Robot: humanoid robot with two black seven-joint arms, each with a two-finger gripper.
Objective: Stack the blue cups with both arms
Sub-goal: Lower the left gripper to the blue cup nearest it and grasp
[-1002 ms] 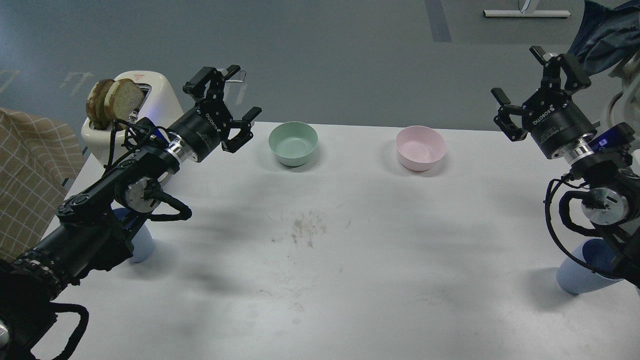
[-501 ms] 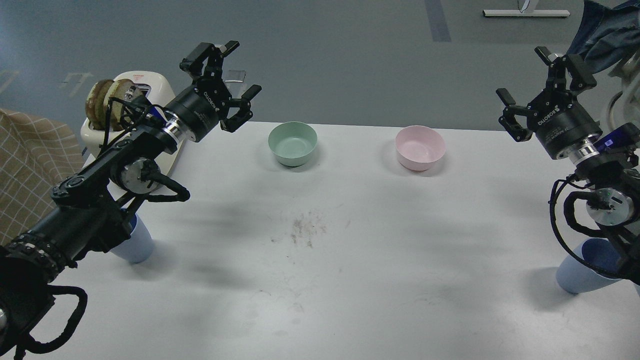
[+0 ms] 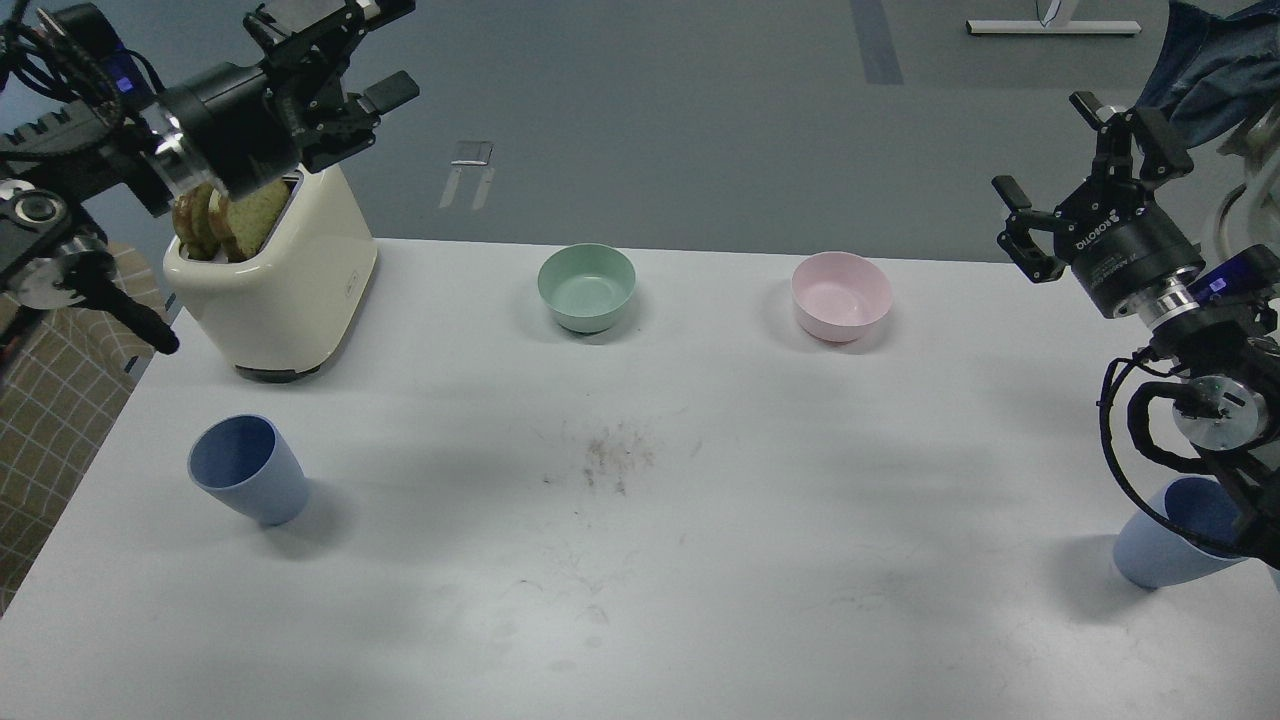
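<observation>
One blue cup [image 3: 248, 483] stands upright on the white table [image 3: 640, 560] at the front left, in full view. The other blue cup [image 3: 1170, 545] stands at the front right edge, partly hidden behind my right arm. My left gripper [image 3: 345, 50] is open and empty, raised high at the top left above the toaster, far from the left cup. My right gripper [image 3: 1085, 170] is open and empty, held above the table's far right corner, well above and behind the right cup.
A cream toaster [image 3: 275, 285] holding bread slices [image 3: 225, 215] stands at the back left. A mint-green bowl [image 3: 586, 287] and a pink bowl [image 3: 840, 295] stand along the back edge. A checked cloth [image 3: 45, 420] hangs left of the table.
My left arm has swung up and left, off the table, uncovering the toaster and the left blue cup. My right gripper has kept its height and stayed open.
</observation>
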